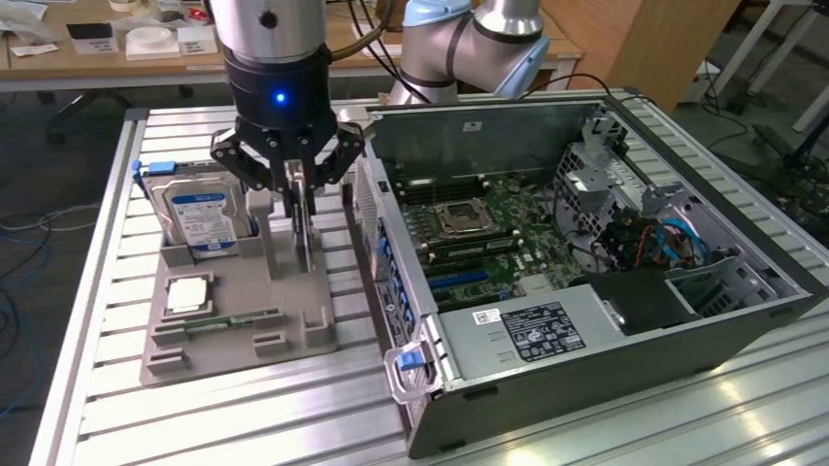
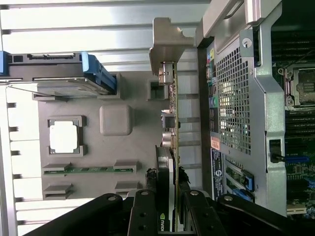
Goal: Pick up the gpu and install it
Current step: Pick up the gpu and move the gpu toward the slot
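While your gripper (image 1: 301, 183) clamps the gpu (image 1: 303, 238) between its fingers, the card stands on edge over the grey tray (image 1: 252, 291), just beside the open computer case (image 1: 583, 374). You've got the hard drive (image 1: 201, 218) upright in that same tray.

Carrier: counter (image 1: 259, 413) of ribbed silver metal slats | Exterior view's left: grey moulded parts holder (image 1: 240, 340), flat on the slats | Exterior view's right: open computer case (image 1: 622, 374), lying on its side with its interior facing up, just beside the holder, perforated rear panel toward it | Contact: both rest directly on the counter
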